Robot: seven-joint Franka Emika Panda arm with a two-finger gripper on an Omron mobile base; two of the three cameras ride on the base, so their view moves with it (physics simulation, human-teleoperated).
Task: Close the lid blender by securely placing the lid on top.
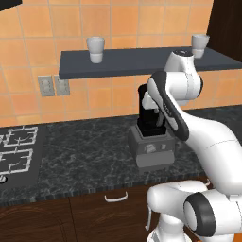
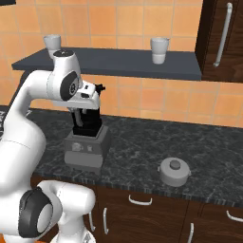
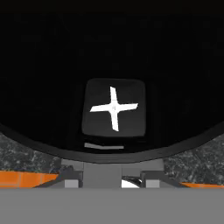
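Although the arm hangs right over the blender (image 2: 85,135), the task looks barely begun, since the jar is uncovered and the lid (image 2: 174,172) lies on the counter (image 2: 142,142) well to the right.

At the far left of the left base view, the stove grates (image 1: 16,151) sit on the counter's left end, with two wall outlets (image 1: 53,85) on the tiles above. A white cup (image 1: 95,49) stands on the dark shelf (image 1: 132,64). Right of centre is the blender, a black jar on a boxy grey base with a round front dial, near the counter's front edge. The arm's wrist covers the top of the jar in both base views.

In the hand view the camera looks straight down into the open jar, where the white cross-shaped blade (image 3: 113,107) shows at the bottom. That confirms no lid is on.

Farther right, the lid rests flat, knob up, near the front edge and apart from everything. A second white cup (image 2: 160,50) stands on the shelf above it.

The gripper (image 2: 88,111) is hidden by the wrist, so I cannot tell how its jaws stand; nothing suggests it carries anything.

Left to do, by my judgement: travel right, grasp the lid, bring it back, and seat it on the jar.
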